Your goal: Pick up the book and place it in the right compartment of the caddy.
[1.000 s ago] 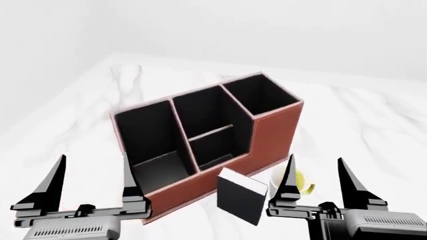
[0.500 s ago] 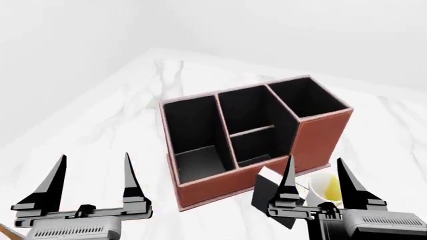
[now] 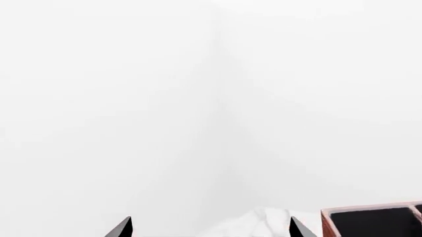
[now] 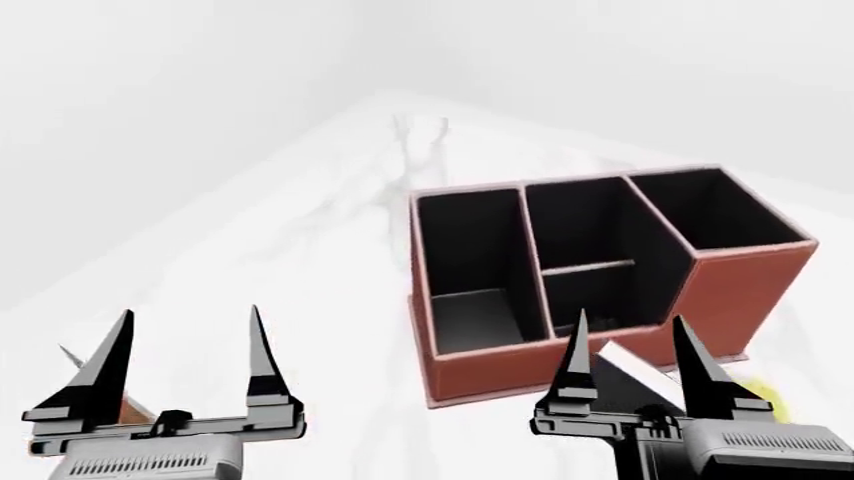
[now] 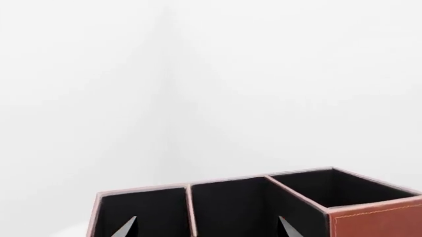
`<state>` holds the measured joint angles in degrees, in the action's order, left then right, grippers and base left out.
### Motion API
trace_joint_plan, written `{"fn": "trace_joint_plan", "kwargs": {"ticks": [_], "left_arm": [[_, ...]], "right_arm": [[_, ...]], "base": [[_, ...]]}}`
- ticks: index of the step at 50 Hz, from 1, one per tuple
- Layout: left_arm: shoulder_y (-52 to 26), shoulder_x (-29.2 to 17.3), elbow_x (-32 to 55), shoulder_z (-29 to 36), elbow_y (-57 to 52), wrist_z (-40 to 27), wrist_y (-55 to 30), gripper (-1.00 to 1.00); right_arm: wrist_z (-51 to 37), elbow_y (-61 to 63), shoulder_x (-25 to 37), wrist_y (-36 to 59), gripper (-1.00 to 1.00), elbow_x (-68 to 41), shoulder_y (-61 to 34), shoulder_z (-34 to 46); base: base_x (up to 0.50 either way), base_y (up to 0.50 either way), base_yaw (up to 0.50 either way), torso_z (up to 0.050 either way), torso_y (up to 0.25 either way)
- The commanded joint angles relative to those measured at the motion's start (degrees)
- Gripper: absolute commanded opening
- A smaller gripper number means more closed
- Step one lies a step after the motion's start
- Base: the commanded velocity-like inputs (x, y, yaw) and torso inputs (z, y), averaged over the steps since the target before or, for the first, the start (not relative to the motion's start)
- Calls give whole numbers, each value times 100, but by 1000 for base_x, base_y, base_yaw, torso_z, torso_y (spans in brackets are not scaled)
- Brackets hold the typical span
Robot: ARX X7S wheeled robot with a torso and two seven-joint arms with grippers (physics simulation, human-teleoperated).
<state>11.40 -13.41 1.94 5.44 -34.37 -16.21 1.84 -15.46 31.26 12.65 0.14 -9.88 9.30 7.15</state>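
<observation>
The red-brown caddy (image 4: 747, 290) stands on the white marble table at the right of the head view, and also shows in the right wrist view (image 5: 376, 222). Its right compartment (image 4: 714, 210) is the tall square cell at its far right end. The book (image 4: 627, 375) stands in front of the caddy, mostly hidden behind my right gripper (image 4: 627, 345), which is open and empty above it. My left gripper (image 4: 190, 345) is open and empty at the lower left, away from the caddy. In the wrist views only fingertips (image 3: 122, 228) (image 5: 130, 226) show.
A sliver of the white-and-yellow mug (image 4: 771, 400) peeks out to the right of the book. The caddy's long low-fronted cell (image 4: 467, 270) is at its left end, the two small divided cells (image 4: 587, 260) in its middle. A small brown object (image 4: 134, 410) shows behind my left gripper.
The view has swung left: the caddy, book and mug have shifted right in the head view. The book is now mostly behind my right gripper. Both grippers stay open.
</observation>
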Motion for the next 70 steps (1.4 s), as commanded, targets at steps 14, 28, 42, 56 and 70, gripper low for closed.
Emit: {"fn": "trace_joint_plan", "kwargs": {"ticks": [14, 28, 42, 56, 70], "left_arm": [[-24, -70, 22, 58, 16, -81, -15, 100], [-26, -102, 8, 105, 29, -129, -14, 100], [-21, -145, 42, 132, -5, -161, -20, 100], [-22, -182, 81, 145, 11, -192, -1, 100], [-16, -218, 108, 143, -26, -239, -9, 100]], "right_arm": [[-77, -8, 73, 4, 100, -46, -18, 54], [-62, -2, 115, 142, 100, -401, -40, 26], [-72, -20, 164, 42, 100, -332, -38, 98], [-60, -24, 207, -7, 100, -473, -29, 98], [-47, -56, 255, -67, 100, -600, -25, 82]], "base": [[-42, -27, 500, 0, 0], [-101, 91, 179, 0, 0], [276, -363, 0, 0, 0], [13, -17, 0, 0, 0], [303, -398, 0, 0, 0]]}}
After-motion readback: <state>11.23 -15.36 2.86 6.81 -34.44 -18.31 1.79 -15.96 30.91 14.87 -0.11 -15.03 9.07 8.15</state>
